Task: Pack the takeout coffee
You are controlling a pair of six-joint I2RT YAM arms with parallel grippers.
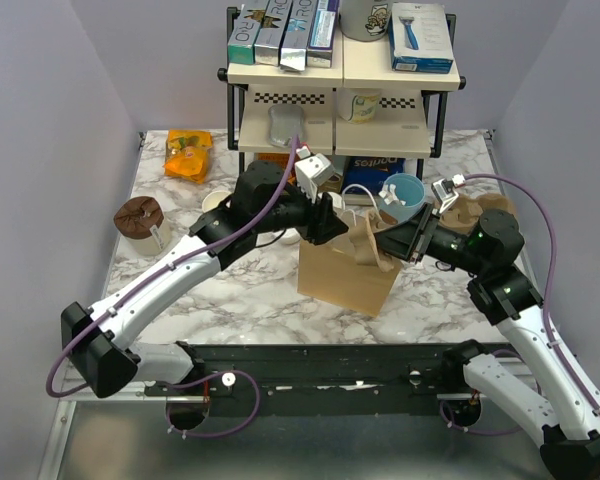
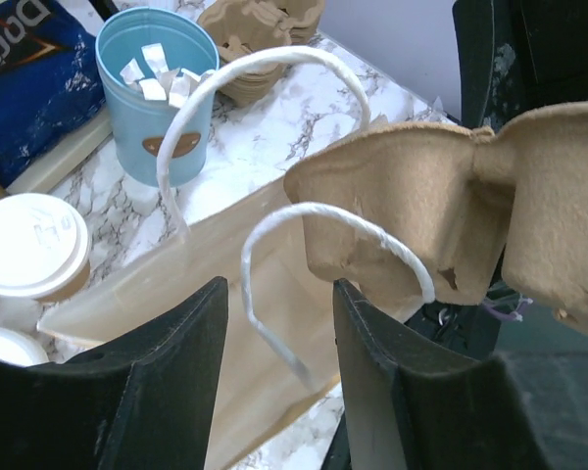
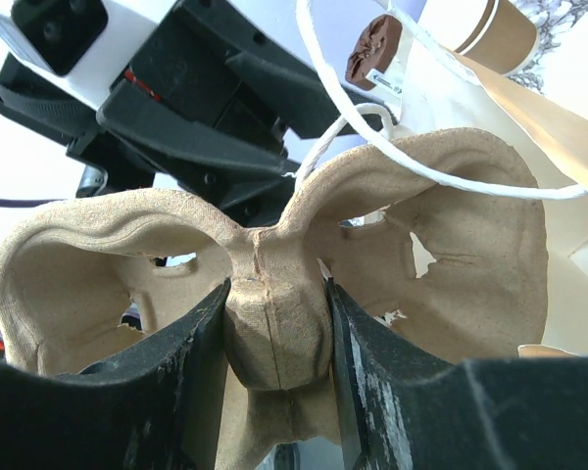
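two grippers meet over the open top of a brown paper bag point(image 1: 345, 280) that stands upright in the middle of a marble table point(image 1: 270, 300). the right gripper point(image 3: 274, 313) has its jaws clamped on the middle ridge of a pressed cardboard cup tray point(image 3: 127, 255). one cup hollow spreads out to each side of the ridge, and the tray hangs at the mouth of the bag, between the two arms. the left gripper point(image 2: 279, 294) has its jaws apart. the bag's near handle point(image 2: 245, 269), a white cord, loops through the gap between them without being pinched, while the far handle point(image 2: 274, 54) arches up behind it

the coffee cup point(image 2: 29, 250), tan paper with a round white lid, stands upright on the table outside the bag, just past its far edge. part of another white lid point(image 2: 0, 343) shows beside it at the edge of the left wrist view. a light blue cup point(image 2: 162, 88) holding white scraps stands near the coffee cup, with a blue chip bag point(image 2: 29, 69) lying behind and a stack of trays point(image 2: 260, 29) beyond. from above, the coffee cup is too hidden by the left wrist to pick out surely

a shelf rack point(image 1: 340, 100) stands at the back of the table, and an orange packet point(image 1: 188, 152) lies at the back left
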